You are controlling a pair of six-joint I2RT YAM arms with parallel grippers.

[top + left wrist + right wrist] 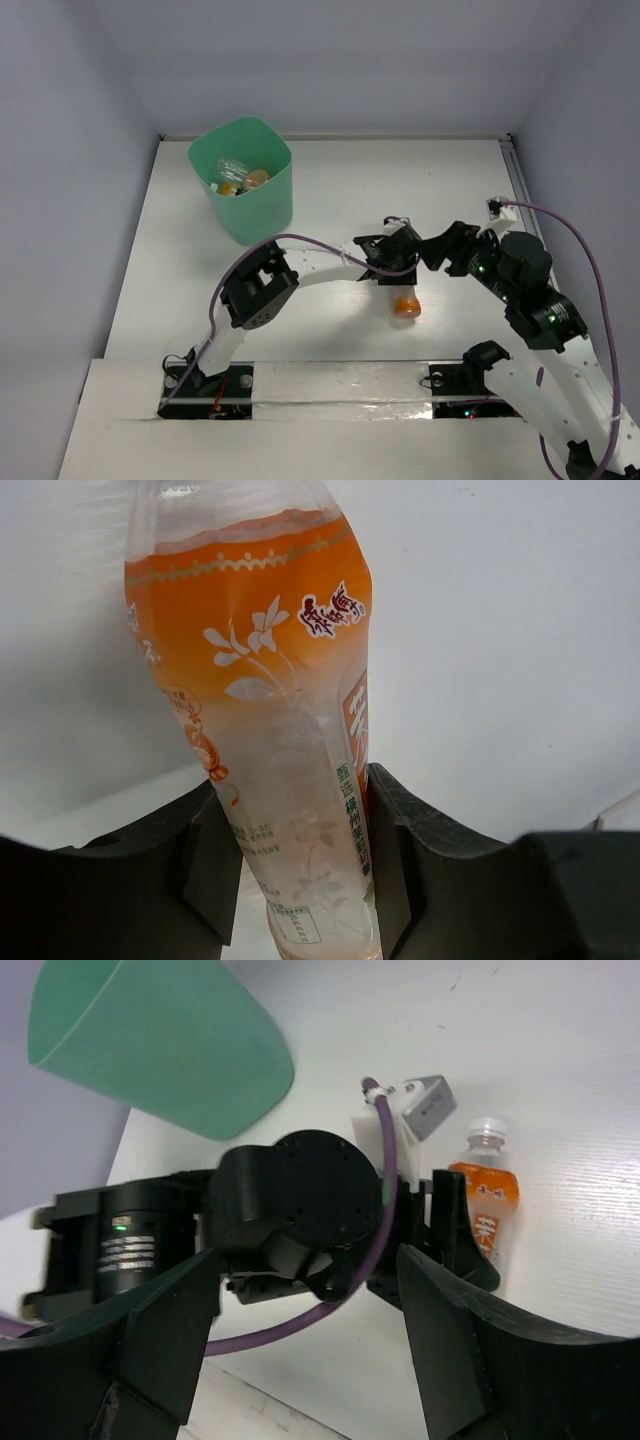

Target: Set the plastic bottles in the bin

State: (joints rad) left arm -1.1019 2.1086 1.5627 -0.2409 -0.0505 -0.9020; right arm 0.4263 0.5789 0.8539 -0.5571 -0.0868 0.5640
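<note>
My left gripper [392,275] is shut on a clear bottle with an orange label [405,302] near the table's middle. In the left wrist view both fingers [205,865] press the bottle's sides [262,670]. I cannot tell whether it rests on the table or hangs just above it. The mint-green bin [262,215] stands at the far left, with several bottles [250,180] inside. My right gripper [437,250] is open and empty just right of the left gripper. Its view [300,1305] shows the left wrist, the held bottle [487,1200] and the bin [160,1040].
The left arm's purple cable [300,240] loops over its forearm. The right arm's cable [585,260] arcs near the table's right edge. White walls close the table at the back and sides.
</note>
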